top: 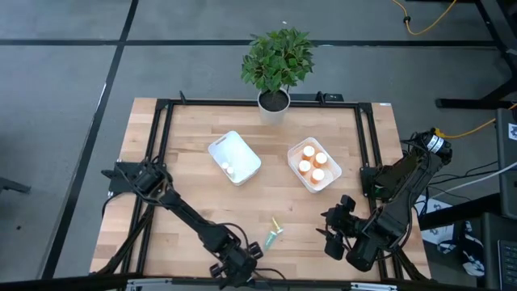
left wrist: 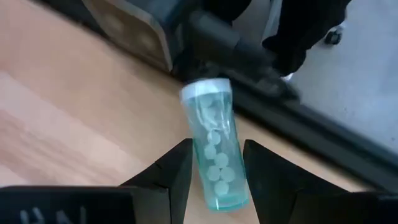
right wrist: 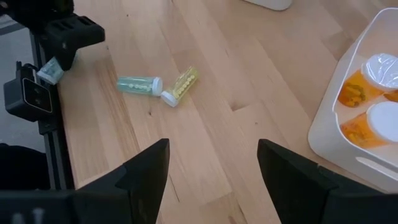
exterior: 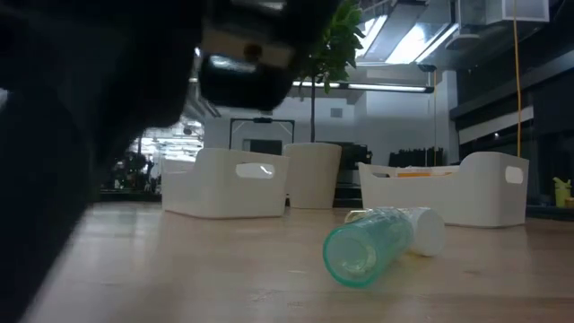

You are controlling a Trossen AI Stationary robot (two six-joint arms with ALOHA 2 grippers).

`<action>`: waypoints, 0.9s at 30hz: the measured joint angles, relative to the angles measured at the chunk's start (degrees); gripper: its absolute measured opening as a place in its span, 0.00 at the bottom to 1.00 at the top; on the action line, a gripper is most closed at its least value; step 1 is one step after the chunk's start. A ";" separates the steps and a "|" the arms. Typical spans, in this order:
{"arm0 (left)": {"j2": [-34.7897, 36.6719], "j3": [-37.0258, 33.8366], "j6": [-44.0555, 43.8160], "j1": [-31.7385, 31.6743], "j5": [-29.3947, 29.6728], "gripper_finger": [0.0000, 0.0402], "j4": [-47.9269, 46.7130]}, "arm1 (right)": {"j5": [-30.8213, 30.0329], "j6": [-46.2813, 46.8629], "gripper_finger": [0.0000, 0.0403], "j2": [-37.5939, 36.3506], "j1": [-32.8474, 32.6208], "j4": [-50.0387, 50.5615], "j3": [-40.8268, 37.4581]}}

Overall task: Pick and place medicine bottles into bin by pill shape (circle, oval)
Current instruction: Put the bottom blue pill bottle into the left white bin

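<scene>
My left gripper point(left wrist: 214, 180) at table's 6 o'clock edge, fingers clamped on a teal bottle point(left wrist: 214, 152), cap pointing away. My right gripper point(right wrist: 211, 168) at 4 o'clock, fingers wide, empty. Another teal bottle point(right wrist: 138, 84) touches a yellow-green bottle point(right wrist: 181, 85), lying near 6. Orange bottles point(top: 312, 162) in right bin point(top: 296, 174).

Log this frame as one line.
left gripper: shut on teal bottle | right gripper: open, empty | loose: teal bottle, yellow-green bottle
</scene>
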State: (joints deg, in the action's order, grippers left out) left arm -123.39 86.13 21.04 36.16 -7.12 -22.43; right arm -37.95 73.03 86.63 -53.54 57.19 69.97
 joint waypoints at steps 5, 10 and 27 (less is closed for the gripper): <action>-0.98 0.07 -4.57 0.24 0.87 0.30 0.86 | 0.00 0.00 0.61 0.00 0.00 0.00 0.00; -0.63 0.06 -10.91 0.01 3.03 0.20 1.19 | -0.03 0.00 0.61 -0.02 0.00 -0.02 0.00; 12.68 -0.02 -18.21 -2.51 18.63 0.18 -13.09 | 0.06 0.17 0.61 -0.02 -0.02 -0.50 0.00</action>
State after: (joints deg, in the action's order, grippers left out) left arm -110.72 86.11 2.83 33.65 11.51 -35.53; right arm -37.89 73.20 86.61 -53.56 56.69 69.97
